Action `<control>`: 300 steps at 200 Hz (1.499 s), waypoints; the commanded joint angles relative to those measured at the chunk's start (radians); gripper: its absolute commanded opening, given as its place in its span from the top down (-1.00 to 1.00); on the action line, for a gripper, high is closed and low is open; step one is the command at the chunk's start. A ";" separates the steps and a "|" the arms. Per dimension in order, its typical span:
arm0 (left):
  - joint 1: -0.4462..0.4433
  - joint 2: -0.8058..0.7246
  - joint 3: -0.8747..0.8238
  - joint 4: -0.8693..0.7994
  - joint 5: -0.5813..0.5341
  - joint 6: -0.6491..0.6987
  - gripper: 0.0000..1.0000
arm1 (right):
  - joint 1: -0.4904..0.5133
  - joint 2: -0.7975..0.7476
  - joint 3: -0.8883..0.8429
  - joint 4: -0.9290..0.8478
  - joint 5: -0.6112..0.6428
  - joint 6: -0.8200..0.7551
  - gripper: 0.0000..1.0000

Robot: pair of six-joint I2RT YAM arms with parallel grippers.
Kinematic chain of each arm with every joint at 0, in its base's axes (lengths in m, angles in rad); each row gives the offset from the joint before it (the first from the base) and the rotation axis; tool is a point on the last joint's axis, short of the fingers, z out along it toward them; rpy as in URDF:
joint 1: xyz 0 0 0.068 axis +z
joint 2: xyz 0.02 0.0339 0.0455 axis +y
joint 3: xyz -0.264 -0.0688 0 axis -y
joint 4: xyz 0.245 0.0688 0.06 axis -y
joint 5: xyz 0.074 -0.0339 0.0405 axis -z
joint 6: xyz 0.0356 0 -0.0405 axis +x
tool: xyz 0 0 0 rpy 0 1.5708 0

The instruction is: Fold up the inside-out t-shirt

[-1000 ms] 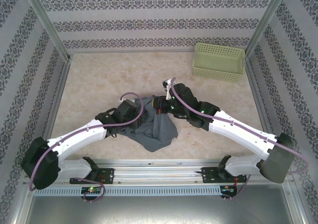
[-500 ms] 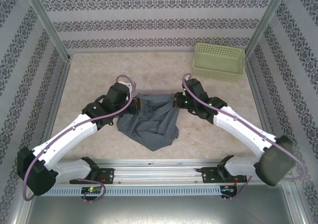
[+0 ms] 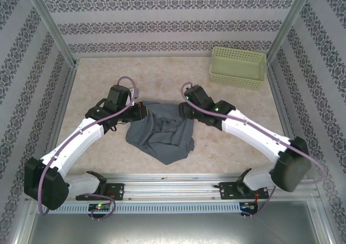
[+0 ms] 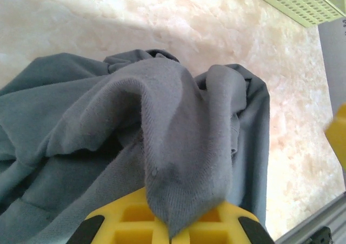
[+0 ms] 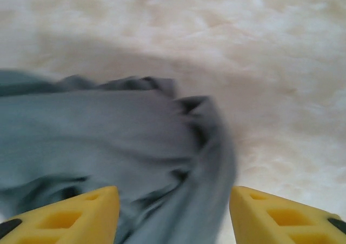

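T-shirt [image 3: 162, 133] spread wider than before, left gripper [image 4: 173, 230] clenched on its edge, right gripper [image 5: 173, 217] now released

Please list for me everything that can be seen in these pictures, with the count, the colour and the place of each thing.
t-shirt: one, blue-grey, crumpled at the middle of the table.
basket: one, pale green, perforated, at the far right corner of the table.
table: one, beige marbled, under everything.
walls: three, white with grey patterned stripes, at the left, back and right of the table.
rail: one, metal, along the near edge.
left arm: one, white and black, reaching to the t-shirt's left side.
right arm: one, white and black, reaching to the t-shirt's right side.
left fingers: yellow, shut on a fold of the t-shirt.
right fingers: yellow, open, apart over the t-shirt's edge.
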 commanded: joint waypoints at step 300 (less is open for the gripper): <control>0.420 -0.019 0.025 -0.033 0.125 -0.117 1.00 | 0.099 -0.212 -0.265 0.416 -0.263 -0.015 1.00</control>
